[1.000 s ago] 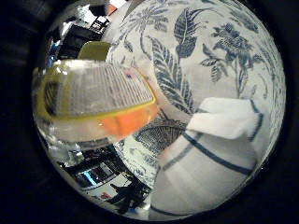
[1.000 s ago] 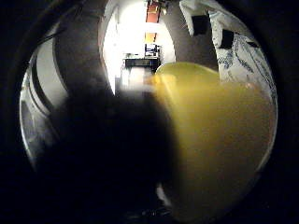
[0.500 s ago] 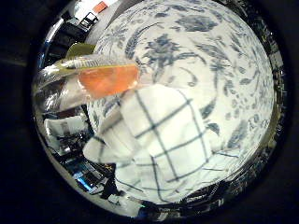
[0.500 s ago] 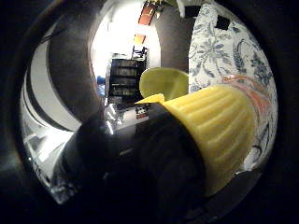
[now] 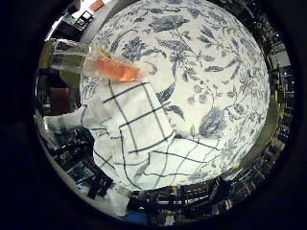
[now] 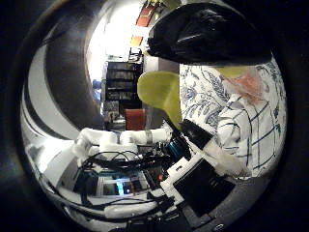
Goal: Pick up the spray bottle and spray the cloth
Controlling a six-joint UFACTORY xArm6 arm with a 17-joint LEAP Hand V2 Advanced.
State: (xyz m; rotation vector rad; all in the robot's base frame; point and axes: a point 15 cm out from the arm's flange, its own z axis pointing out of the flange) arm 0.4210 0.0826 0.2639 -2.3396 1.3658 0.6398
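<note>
Room and table setting.
Table under a white tablecloth [image 5: 201, 72] printed with blue flowers and leaves. Beyond its edge: a yellow-green chair [image 6: 161, 94], a dark shelving unit [image 6: 118, 84] against the far wall, a small red-brown box [image 6: 135, 118] near the shelves. Bright light falls from the far end of the room [image 6: 118, 38].

A white tablecloth [image 5: 211, 72] printed with blue flowers and leaves covered the table. Beyond the tablecloth's edge stood a yellow-green chair [image 6: 161, 94], with dark shelving [image 6: 118, 82] farther behind that chair.
</note>
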